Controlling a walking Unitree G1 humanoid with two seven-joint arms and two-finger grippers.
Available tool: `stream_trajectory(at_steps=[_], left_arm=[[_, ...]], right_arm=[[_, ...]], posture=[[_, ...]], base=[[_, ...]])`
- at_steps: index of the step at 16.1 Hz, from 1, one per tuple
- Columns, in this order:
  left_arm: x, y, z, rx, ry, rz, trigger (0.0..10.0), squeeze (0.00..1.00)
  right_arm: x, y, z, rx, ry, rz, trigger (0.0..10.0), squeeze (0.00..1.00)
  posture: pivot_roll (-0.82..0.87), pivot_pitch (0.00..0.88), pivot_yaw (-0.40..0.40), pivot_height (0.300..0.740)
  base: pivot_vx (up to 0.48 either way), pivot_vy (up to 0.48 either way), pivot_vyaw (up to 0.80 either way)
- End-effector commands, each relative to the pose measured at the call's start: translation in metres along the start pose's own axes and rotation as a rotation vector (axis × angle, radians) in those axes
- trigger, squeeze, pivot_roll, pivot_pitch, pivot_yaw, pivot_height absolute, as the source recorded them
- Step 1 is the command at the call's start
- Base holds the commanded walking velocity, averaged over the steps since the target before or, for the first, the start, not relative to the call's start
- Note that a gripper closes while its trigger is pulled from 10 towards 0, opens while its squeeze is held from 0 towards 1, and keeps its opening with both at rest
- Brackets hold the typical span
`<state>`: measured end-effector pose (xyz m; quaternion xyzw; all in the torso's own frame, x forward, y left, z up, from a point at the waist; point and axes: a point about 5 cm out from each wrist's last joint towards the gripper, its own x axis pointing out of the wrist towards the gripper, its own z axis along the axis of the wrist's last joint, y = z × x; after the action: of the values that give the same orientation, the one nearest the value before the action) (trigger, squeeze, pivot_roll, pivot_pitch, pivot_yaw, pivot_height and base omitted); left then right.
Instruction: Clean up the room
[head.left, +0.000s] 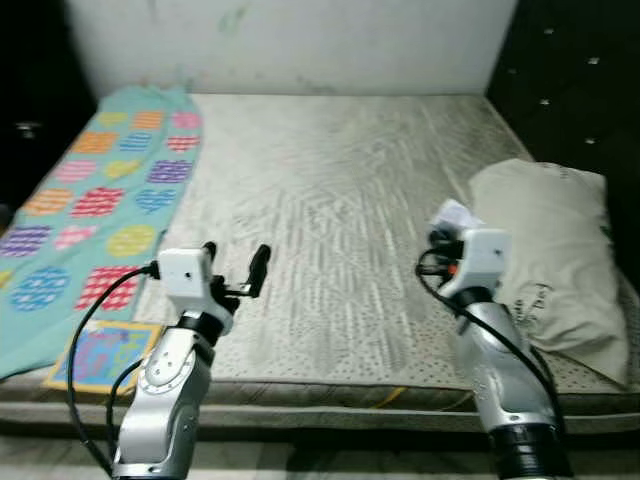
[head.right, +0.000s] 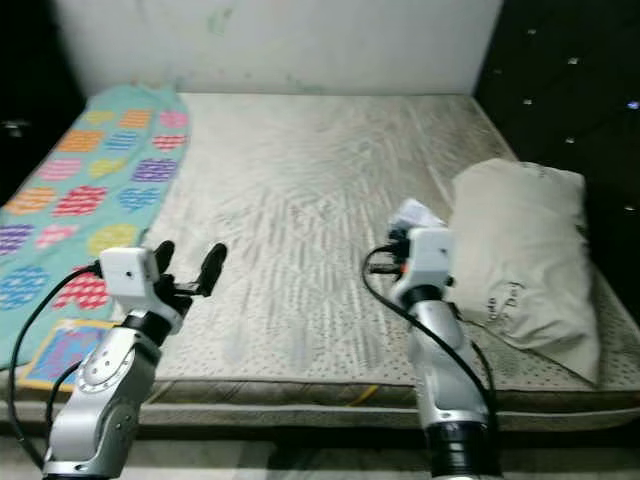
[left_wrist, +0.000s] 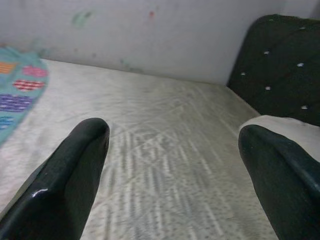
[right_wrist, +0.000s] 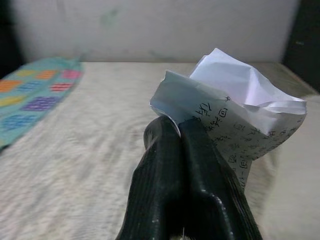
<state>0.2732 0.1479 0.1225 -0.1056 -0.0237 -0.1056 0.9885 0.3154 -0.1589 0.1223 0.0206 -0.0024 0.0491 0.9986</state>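
A crumpled white paper (right_wrist: 235, 105) with printed writing is pinched in my right gripper (right_wrist: 175, 131), which is shut on it. In the head views the paper (head.left: 452, 214) pokes up above my right wrist, over the front right of the bare grey mattress (head.left: 330, 200), close to a beige pillow (head.left: 555, 260). My left gripper (head.left: 235, 268) hovers open over the mattress's front left, its two black fingers (left_wrist: 75, 165) spread wide with nothing between them.
A turquoise blanket (head.left: 100, 190) with coloured patches lies along the mattress's left side. A colourful flat book (head.left: 100, 355) rests at the front left corner. A dark tufted headboard (head.left: 580, 80) stands on the right, a pale wall (head.left: 300, 40) behind.
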Motion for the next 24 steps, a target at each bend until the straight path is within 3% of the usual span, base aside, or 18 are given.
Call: stream_trajectory(at_steps=[1, 12, 19, 24], left_arm=[[-0.0015, 0.0027, 0.0017, 0.004, -0.004, 0.001, 10.0, 0.00], [-0.0005, 0.0004, 0.0010, -0.006, -0.001, -0.001, 10.0, 0.00], [-0.0012, -0.0016, 0.0032, -0.027, -0.027, -0.035, 10.0, 0.00], [-0.0009, -0.0040, 0.0028, -0.040, -0.025, -0.056, 10.0, 0.00]], right_arm=[[0.0021, 0.0027, 0.0032, 0.001, -0.015, 0.007, 10.0, 0.00], [0.0036, -0.0010, 0.0039, -0.017, -0.015, 0.011, 10.0, 0.00], [0.0039, -0.0008, 0.0039, -0.022, -0.014, 0.015, 10.0, 0.00], [0.0036, -0.0005, 0.0030, -0.022, -0.012, 0.018, 10.0, 0.00]], posture=[[-0.04, 0.021, 0.019, 0.740], [-0.05, 0.027, 0.017, 0.740], [-0.05, 0.027, 0.016, 0.740], [-0.06, 0.027, 0.017, 0.740]], base=[[0.000, 0.000, 0.00], [0.000, 0.454, -0.11], [0.000, 0.000, 0.00], [0.283, 0.000, -0.36]])
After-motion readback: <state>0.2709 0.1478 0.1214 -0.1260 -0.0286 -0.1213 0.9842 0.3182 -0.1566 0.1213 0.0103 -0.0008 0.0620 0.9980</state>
